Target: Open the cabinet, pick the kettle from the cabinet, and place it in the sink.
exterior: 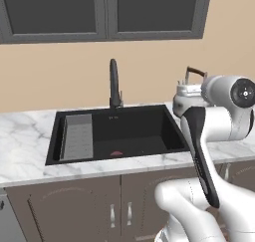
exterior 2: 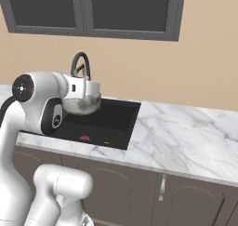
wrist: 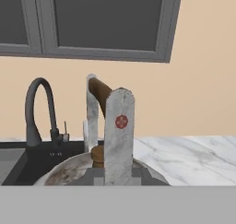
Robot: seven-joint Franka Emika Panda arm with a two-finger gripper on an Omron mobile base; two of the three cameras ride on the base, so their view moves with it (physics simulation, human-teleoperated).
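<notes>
Kettle [exterior 2: 82,102] in pincer [wrist: 107,126], above sink [exterior: 164,141]

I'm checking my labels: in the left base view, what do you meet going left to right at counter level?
Ribbed tray → faucet → kettle, held up by the arm over the sink's right edge.
</notes>
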